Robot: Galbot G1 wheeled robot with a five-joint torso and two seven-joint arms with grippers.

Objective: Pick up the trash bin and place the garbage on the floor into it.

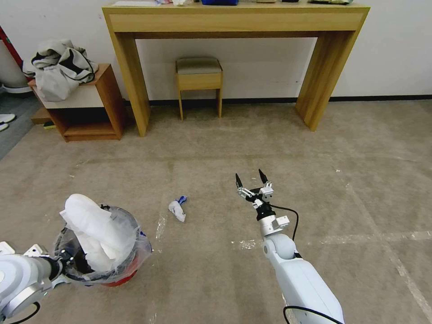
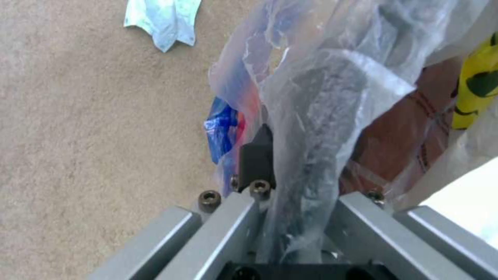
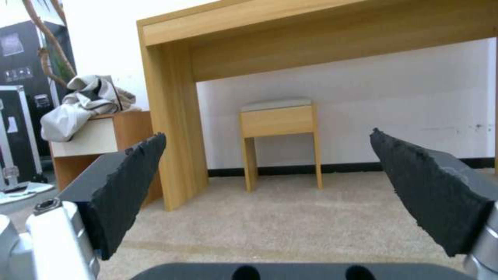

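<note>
At the far left my left hand (image 1: 63, 265) is clamped on the plastic-lined rim of the red trash bin (image 1: 118, 275), holding it low over the carpet; the left wrist view shows one black finger (image 2: 256, 155) pinching the clear bag (image 2: 321, 101). White crumpled paper (image 1: 92, 229) bulges out of the bin. Just to its right, a small white-and-blue crumpled scrap (image 1: 177, 209) lies on the floor (image 1: 216, 279). Farther right, my right hand (image 1: 252, 179) hovers above the carpet, fingers spread wide and empty, pointing toward the wooden worktop (image 1: 234, 20) and stool (image 1: 199, 78).
</note>
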